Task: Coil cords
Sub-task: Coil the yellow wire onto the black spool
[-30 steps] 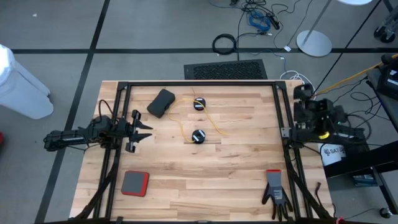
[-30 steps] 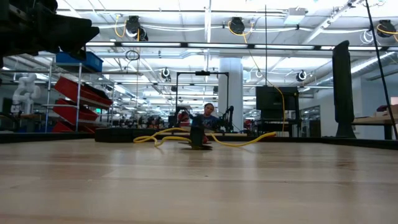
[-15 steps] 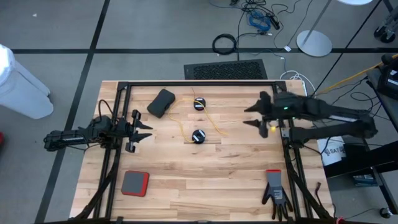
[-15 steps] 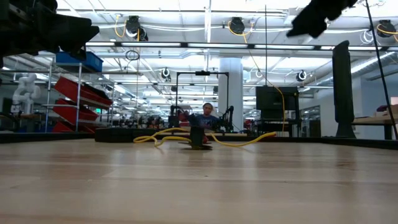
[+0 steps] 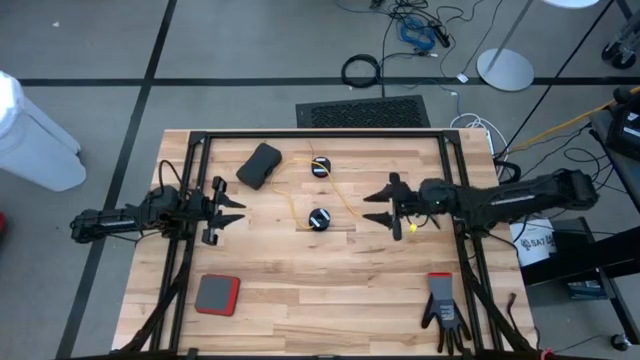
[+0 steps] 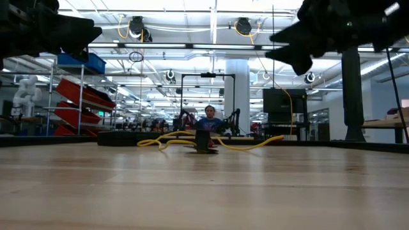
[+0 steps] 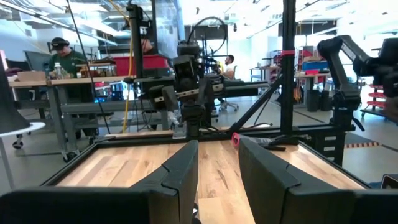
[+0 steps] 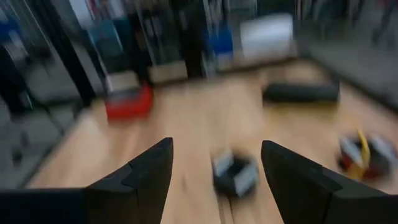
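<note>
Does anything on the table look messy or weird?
Yes. The yellow cord lies loose across the table in wavy loops around the two small black reels instead of being wound up. Nothing looks spilled or broken.

Grey floor with dark seam lines is stretching around the wooden table, a white round stand base sitting beyond its far edge. Ceiling light strips are shining over a wide hall where red shelving is standing (a white column is rising mid-room).
</note>
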`<act>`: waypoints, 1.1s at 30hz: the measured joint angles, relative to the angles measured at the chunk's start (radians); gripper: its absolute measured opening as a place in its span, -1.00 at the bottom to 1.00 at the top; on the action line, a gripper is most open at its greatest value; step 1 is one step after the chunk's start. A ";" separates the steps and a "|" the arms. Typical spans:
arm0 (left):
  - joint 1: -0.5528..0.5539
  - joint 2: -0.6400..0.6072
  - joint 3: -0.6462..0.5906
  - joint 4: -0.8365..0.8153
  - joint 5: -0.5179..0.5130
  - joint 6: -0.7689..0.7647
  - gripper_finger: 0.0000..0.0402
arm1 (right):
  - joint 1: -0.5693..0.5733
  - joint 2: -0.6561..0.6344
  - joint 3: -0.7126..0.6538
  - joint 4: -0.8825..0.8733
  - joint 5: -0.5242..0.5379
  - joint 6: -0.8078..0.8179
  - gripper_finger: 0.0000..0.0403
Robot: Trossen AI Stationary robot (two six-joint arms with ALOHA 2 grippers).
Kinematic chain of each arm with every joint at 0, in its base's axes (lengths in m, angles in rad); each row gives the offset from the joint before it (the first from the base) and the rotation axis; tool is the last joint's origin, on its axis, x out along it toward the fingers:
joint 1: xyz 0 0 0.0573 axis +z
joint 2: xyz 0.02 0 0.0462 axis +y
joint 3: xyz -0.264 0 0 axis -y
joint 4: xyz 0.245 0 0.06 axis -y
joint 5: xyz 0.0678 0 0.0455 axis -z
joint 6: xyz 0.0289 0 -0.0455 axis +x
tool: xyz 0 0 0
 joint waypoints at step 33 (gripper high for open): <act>0.000 0.000 0.000 0.000 0.000 0.000 -0.39 | 0.016 0.219 0.827 -0.691 0.052 -0.471 0.15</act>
